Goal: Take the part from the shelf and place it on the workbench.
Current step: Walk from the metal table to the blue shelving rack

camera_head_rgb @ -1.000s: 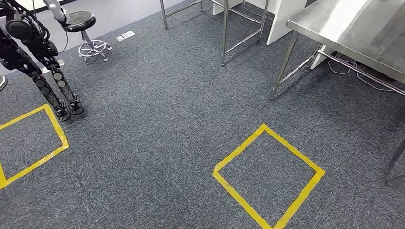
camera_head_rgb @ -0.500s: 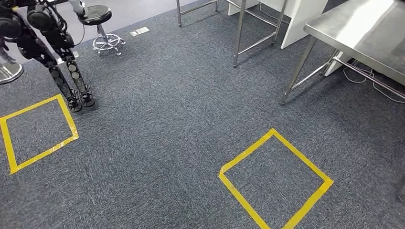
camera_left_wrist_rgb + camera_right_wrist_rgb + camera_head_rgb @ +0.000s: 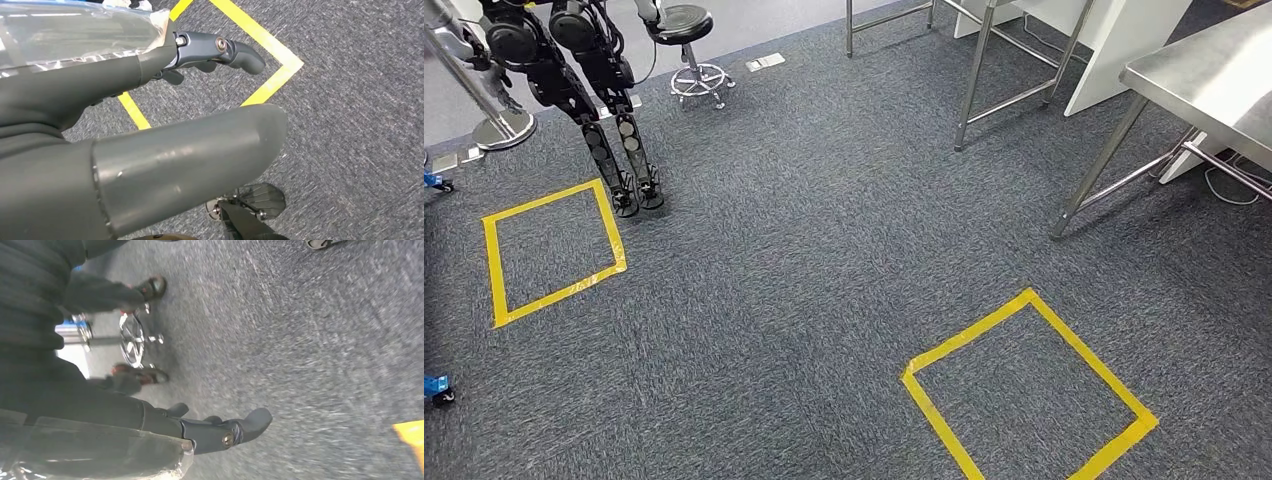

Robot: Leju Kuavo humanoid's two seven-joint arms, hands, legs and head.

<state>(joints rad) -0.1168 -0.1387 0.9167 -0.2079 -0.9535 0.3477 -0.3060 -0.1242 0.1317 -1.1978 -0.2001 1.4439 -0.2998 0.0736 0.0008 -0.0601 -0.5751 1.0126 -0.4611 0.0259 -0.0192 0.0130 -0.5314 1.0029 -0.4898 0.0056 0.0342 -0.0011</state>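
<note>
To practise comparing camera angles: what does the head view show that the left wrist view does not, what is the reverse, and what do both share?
Head view alone: a steel workbench, a black stool, another robot's dark legs and a second taped square. Left wrist view alone: the left hand close up, open and empty, with clear plastic wrapped over the arm. Both show grey carpet and yellow floor tape.

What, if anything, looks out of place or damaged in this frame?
Nothing stands out. The carpet is unspilled, both yellow tape squares look whole, and the steel workbench stands level. A second legged robot stands upright beside the far square, near a stool.
</note>
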